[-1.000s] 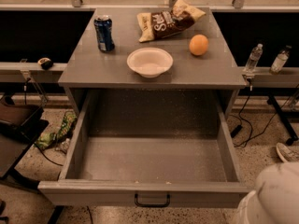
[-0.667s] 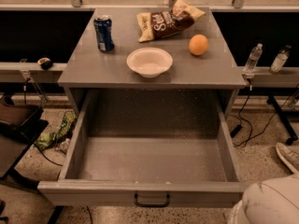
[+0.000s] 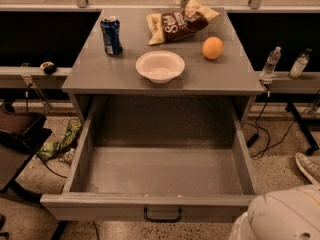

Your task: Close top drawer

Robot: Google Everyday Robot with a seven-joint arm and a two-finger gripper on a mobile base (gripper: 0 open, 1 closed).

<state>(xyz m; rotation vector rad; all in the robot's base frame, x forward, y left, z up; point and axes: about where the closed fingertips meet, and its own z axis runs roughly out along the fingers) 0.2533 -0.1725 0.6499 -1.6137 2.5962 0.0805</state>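
Observation:
The top drawer (image 3: 162, 171) is pulled far out of the grey cabinet toward the camera. Its speckled grey inside is empty. Its plain grey front (image 3: 100, 207) faces the bottom edge of the view, with the black bar handle (image 3: 163, 215) at its middle. My gripper is out of view. Only a white rounded part of my arm (image 3: 280, 216) shows at the bottom right corner, just right of the drawer front's right end.
On the cabinet top (image 3: 95, 79) stand a blue can (image 3: 111, 35), a white bowl (image 3: 160, 66), an orange (image 3: 212, 48) and a chip bag (image 3: 180, 21). Two water bottles (image 3: 271, 61) stand on the right ledge. Cables and a shoe (image 3: 307, 166) lie on the floor at right, and a dark chair (image 3: 17, 139) stands at left.
The white arm part at the bottom right has sunk lower in the view. The drawer stands as far open as before.

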